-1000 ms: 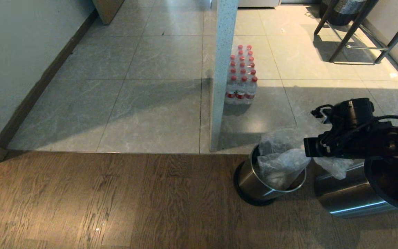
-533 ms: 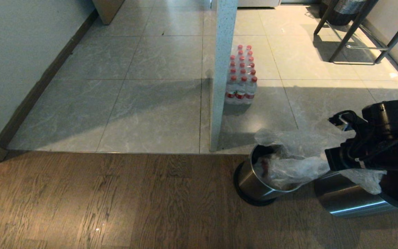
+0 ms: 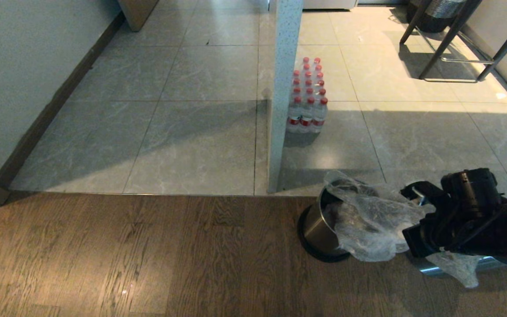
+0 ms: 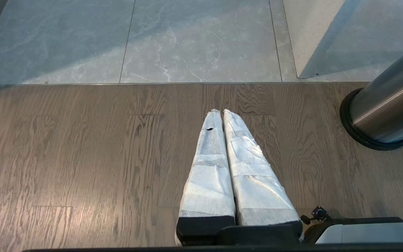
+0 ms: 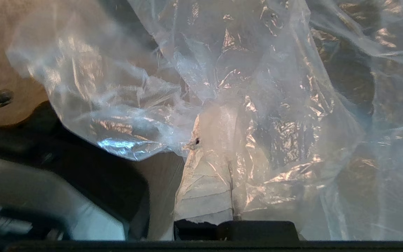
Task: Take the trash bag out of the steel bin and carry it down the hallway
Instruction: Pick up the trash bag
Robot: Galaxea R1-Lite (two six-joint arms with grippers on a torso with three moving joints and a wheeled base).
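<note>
The steel bin [image 3: 316, 226] stands on the wood floor beside a pillar; its side also shows in the left wrist view [image 4: 387, 105]. A clear trash bag [image 3: 370, 218] hangs half out of it, draped over the rim toward my right arm. My right gripper [image 3: 405, 237] is shut on the bag just right of the bin. In the right wrist view the taped fingers [image 5: 205, 182] pinch the film [image 5: 257, 87], which covers them. My left gripper [image 4: 221, 111] is parked shut and empty above the wood floor. The hallway tiles [image 3: 192, 110] begin beyond the wood.
A second steel bin [image 3: 431, 269] stands upright under my right arm. A white pillar [image 3: 284, 88] stands just behind the bin, with a pack of water bottles [image 3: 308, 99] next to it. Stool legs [image 3: 451, 48] stand far right; a wall with dark skirting [image 3: 51, 105] runs along the left.
My right gripper has moved right and then down and nearer, dragging the bag with it. More of the bag has come out and now spills over the bin's rim.
</note>
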